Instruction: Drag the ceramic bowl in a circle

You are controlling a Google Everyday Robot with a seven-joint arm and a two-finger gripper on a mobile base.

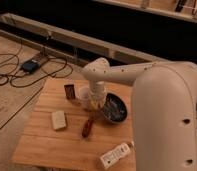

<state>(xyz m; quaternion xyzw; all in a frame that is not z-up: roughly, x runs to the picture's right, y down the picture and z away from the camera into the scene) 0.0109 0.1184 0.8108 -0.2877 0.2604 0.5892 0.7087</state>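
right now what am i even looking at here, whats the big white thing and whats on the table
The big white shape is a robot arm, seen close by one camera looking down at a wooden table. Its gripper reaches down at the left rim of a dark ceramic bowl, which it is meant to drag in a circle. Beside it stands a small white cup. Also on the table: a dark box, a pale block, a brown packet and a white bottle lying down.
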